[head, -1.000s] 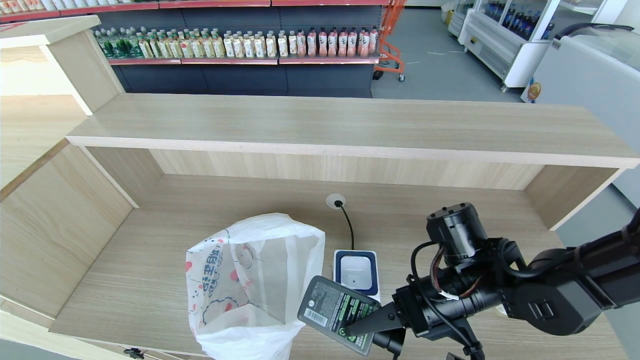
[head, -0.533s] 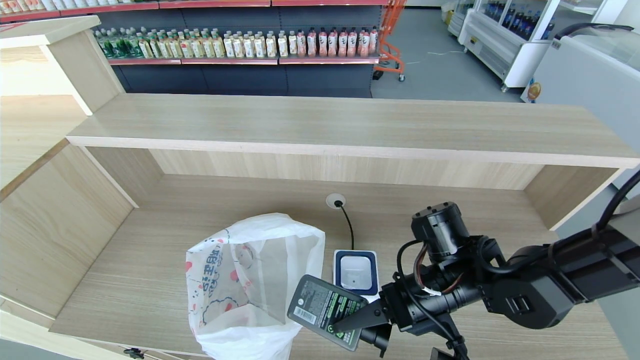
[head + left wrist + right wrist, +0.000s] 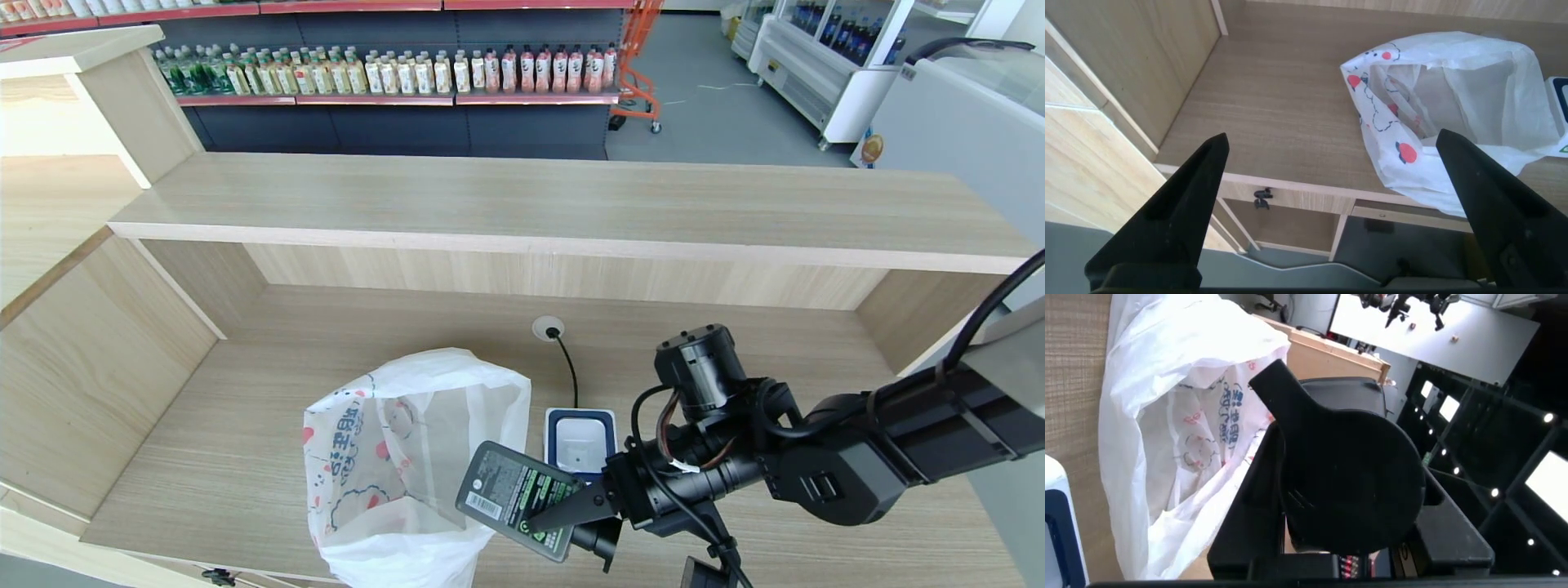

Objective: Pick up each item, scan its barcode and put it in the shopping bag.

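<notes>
My right gripper is shut on a flat dark grey packet with green print and a white barcode label. It holds the packet in the air at the right edge of the white shopping bag, just in front of the barcode scanner. In the right wrist view the packet shows dark between the jaws, with the bag open behind it. My left gripper hangs open over the counter's front edge, and the bag lies beyond it.
The scanner's black cable runs to a grommet in the wooden counter. Wooden walls close the counter at left, right and back, under a raised top shelf.
My right arm has carried the packet to the left, from over the scanner's front toward the bag's mouth. The bag and scanner have stayed put.
</notes>
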Tool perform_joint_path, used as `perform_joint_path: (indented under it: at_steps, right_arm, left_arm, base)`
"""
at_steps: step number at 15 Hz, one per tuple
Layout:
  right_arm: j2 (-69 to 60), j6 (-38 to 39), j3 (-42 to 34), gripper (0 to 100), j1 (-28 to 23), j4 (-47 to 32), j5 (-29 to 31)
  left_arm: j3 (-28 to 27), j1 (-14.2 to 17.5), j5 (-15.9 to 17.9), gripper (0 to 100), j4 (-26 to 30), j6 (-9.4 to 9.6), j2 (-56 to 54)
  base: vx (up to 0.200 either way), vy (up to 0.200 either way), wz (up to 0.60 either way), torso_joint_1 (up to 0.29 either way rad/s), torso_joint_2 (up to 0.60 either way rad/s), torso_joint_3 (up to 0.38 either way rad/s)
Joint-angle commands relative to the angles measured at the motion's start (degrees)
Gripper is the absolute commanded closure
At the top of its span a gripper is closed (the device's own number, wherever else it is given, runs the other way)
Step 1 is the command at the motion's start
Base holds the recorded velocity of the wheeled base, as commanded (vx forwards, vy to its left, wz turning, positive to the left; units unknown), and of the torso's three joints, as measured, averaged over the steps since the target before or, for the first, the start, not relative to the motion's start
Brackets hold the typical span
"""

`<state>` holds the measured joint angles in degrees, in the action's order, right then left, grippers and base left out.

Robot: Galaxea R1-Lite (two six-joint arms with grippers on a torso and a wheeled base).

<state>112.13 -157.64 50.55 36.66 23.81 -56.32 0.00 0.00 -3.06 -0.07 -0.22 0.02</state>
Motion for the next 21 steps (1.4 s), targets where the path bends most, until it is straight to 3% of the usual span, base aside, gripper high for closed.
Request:
perform_joint_path:
  at_steps: [1,7,10,12,14,15,16,18,21]
  right_arm:
    - [0.2,0.0,0.1,100,0.2,0.0,0.0]
    - [0.3,1.5,0.9,100,1.3,0.0,0.0]
    - [-4.4,12.4,0.1,100,1.2,1.2,-0.1]
    - [-12.6,29.5,-6.1,100,-1.1,6.4,0.8]
    - [-24.3,48.8,-17.0,100,-9.1,12.4,9.3]
    - [-28.2,61.9,-19.2,100,-10.3,11.3,11.2]
    - [-30.9,77.0,-18.0,100,-10.3,9.0,11.8]
    - [-34.2,98.0,-15.0,100,-10.7,8.3,13.9]
    - [-40.1,127.1,-19.1,100,-16.4,7.8,19.3]
  left_arm:
    - [0.0,0.0,0.0,0,0.0,-0.04,0.0]
    - [0.0,0.0,0.0,0,0.0,-0.04,0.0]
    - [0.0,0.0,0.0,0,0.0,-0.04,0.0]
    - [0.0,0.0,0.0,0,0.0,-0.04,0.0]
    - [0.0,0.0,0.0,0,0.0,-0.04,0.0]
    - [0.0,0.0,0.0,0,0.0,-0.04,0.0]
    - [0.0,0.0,0.0,0,0.0,-0.04,0.0]
    - [0.0,0.0,0.0,0,0.0,-0.04,0.0]
    - [0.0,0.0,0.0,0,0.0,-0.04,0.0]
  base:
    - [0.0,0.0,0.0,0.0,0.0,0.0]
    - [0.0,0.0,0.0,0.0,0.0,0.0]
    - [0.0,0.0,0.0,0.0,0.0,0.0]
    - [0.0,0.0,0.0,0.0,0.0,0.0]
    - [0.0,0.0,0.0,0.0,0.0,0.0]
    - [0.0,0.0,0.0,0.0,0.0,0.0]
    - [0.0,0.0,0.0,0.0,0.0,0.0]
    - [0.0,0.0,0.0,0.0,0.0,0.0]
    - [0.0,0.0,0.0,0.0,0.0,0.0]
